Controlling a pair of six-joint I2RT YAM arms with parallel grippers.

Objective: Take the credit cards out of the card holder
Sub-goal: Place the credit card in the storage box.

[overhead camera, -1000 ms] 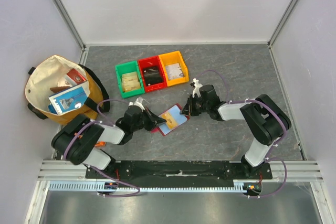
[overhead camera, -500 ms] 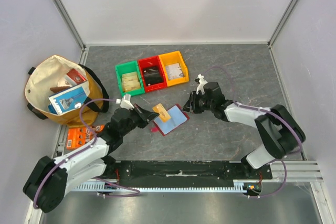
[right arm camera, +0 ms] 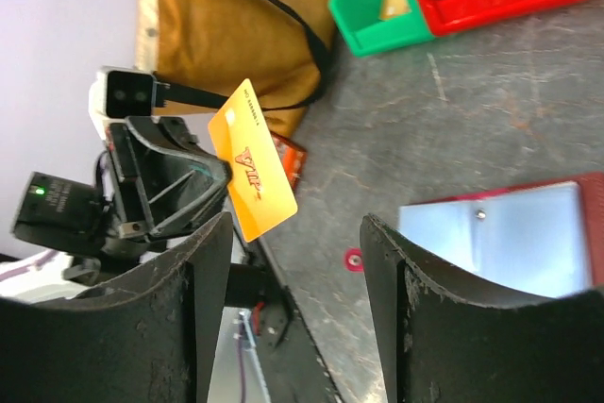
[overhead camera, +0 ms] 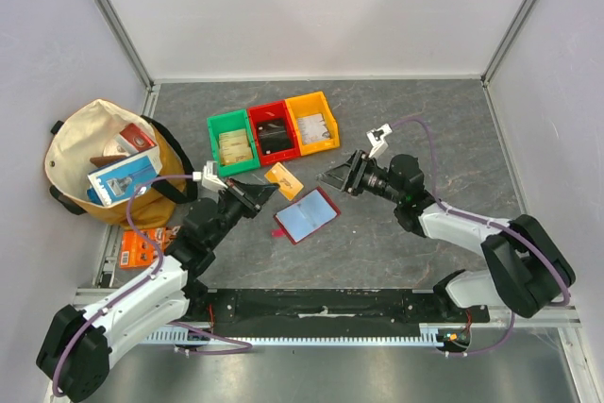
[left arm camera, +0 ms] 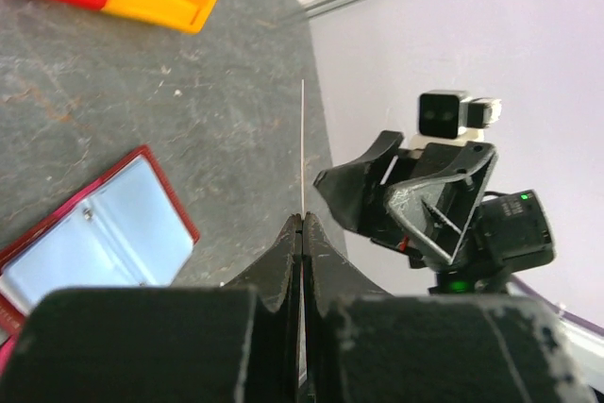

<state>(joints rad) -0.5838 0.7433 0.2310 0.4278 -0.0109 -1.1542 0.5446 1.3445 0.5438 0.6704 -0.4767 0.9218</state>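
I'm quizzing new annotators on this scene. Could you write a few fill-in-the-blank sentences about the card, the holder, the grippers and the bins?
1. The left gripper is shut on a card whose colour is ____.
2. The card holder lies flat with its covers ____.
3. The right gripper, jaws apart, holds ____.
4. The middle bin of the three is ____.
Missing words: orange; open; nothing; red.
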